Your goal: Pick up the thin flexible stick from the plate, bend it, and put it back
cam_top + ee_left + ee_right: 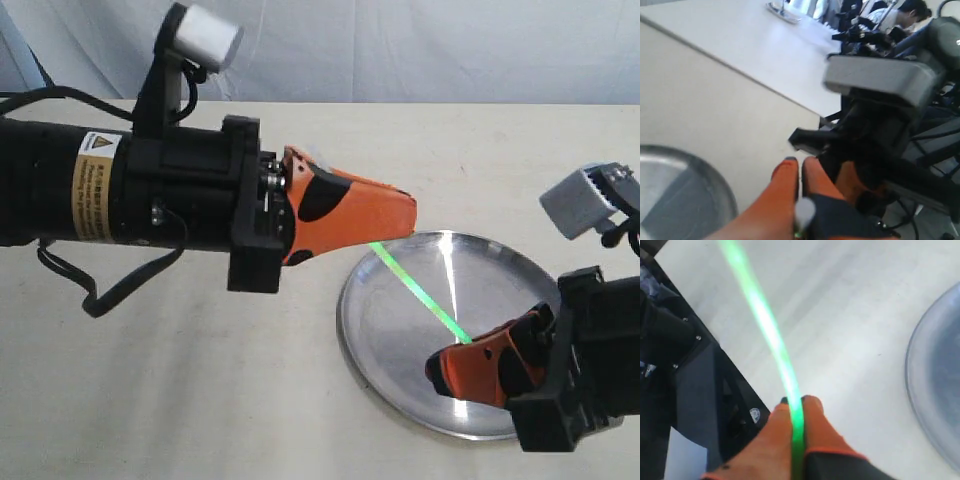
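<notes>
The thin flexible stick (420, 295) is a lime-green strip stretched slantwise over the plate (350, 330), clear of the metal. My left gripper (408, 215) is shut on its far end, above the plate's back rim. My right gripper (437, 366) is shut on its near end, over the plate's front right part. In the right wrist view the stick (770, 330) curves away from between the shut fingers of that gripper (796, 401), with the plate (940, 380) off to one side. In the left wrist view the gripper (800, 162) is shut, a pale blurred stick end (804, 212) shows between its fingers, and the plate (715, 185) lies below.
The plate rests on a pale tabletop (180, 400). A black cable (100, 290) hangs in a slack loop beneath the left arm. The right arm's grey camera housing (585, 200) stands above the plate's right rim. A table edge (790, 102) runs behind the left gripper.
</notes>
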`<act>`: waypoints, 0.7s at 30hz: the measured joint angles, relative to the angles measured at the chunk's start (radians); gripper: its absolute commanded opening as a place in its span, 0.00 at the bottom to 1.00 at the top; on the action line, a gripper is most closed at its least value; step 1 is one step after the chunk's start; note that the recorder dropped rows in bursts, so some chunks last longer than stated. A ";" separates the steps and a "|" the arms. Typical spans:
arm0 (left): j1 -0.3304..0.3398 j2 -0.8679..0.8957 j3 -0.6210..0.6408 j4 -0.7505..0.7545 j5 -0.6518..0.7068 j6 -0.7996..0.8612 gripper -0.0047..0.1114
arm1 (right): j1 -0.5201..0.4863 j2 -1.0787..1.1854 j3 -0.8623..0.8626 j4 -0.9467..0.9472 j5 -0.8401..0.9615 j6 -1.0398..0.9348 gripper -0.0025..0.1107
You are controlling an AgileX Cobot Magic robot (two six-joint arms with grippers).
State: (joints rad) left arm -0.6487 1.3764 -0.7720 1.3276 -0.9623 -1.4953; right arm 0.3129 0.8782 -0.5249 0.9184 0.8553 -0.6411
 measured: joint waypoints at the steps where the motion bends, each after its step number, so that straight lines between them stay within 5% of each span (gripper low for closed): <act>1: -0.002 0.000 0.000 -0.026 -0.016 0.024 0.04 | 0.000 0.008 0.000 0.007 -0.002 0.004 0.01; 10: -0.002 0.000 0.003 -0.154 0.051 0.162 0.04 | 0.000 0.038 0.010 0.289 0.058 -0.194 0.01; 14: -0.002 0.000 0.001 -0.019 0.201 0.122 0.04 | 0.000 0.042 0.012 0.421 0.103 -0.295 0.01; 21: -0.005 -0.002 0.001 0.200 0.224 0.001 0.04 | 0.000 0.030 0.015 0.463 0.025 -0.331 0.01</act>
State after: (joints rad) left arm -0.6532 1.3746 -0.7708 1.5277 -0.7382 -1.4938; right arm 0.3129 0.9078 -0.5103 1.3810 0.8800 -0.9719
